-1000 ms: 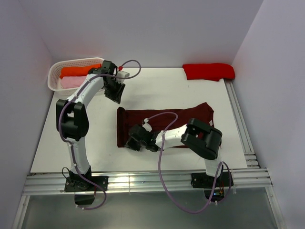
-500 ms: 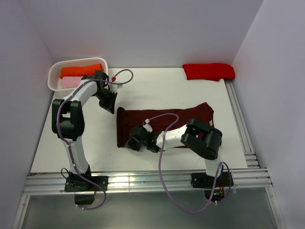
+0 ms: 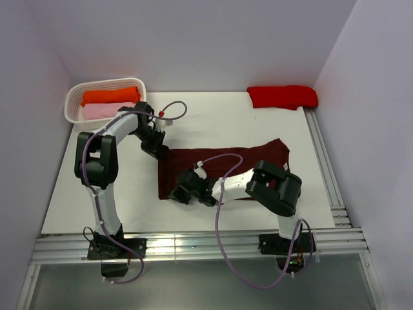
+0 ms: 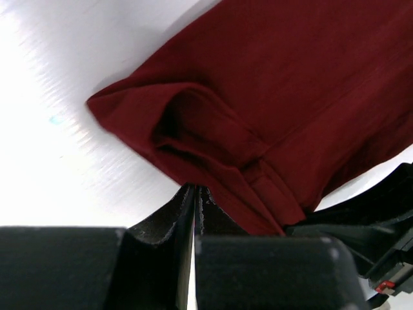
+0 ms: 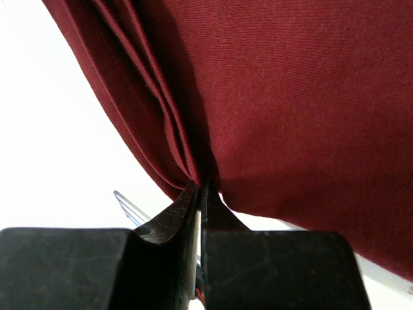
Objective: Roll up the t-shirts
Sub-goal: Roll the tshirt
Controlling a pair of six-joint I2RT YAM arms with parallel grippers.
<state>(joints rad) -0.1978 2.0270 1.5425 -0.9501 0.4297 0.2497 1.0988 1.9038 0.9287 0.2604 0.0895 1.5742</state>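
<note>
A dark maroon t-shirt (image 3: 239, 158), folded into a long strip, lies across the middle of the table. My right gripper (image 3: 175, 194) is at its near left corner. In the right wrist view the gripper (image 5: 201, 184) is shut on the folded edge of the cloth (image 5: 297, 97), which bunches into the tips. My left gripper (image 3: 157, 150) is at the strip's far left corner. In the left wrist view it (image 4: 195, 188) is shut, its tips against the hem of the shirt (image 4: 310, 84), with no cloth seen between the jaws.
A white basket (image 3: 70, 106) at the far left holds an orange roll (image 3: 110, 95) and a pink roll (image 3: 100, 111). A red t-shirt (image 3: 282, 97) lies bunched at the far right corner. Metal rails (image 3: 322, 161) run along the right and near table edges.
My left gripper has moved from beside the basket toward me, down to the maroon shirt's far left corner. The right gripper and the shirt have stayed put.
</note>
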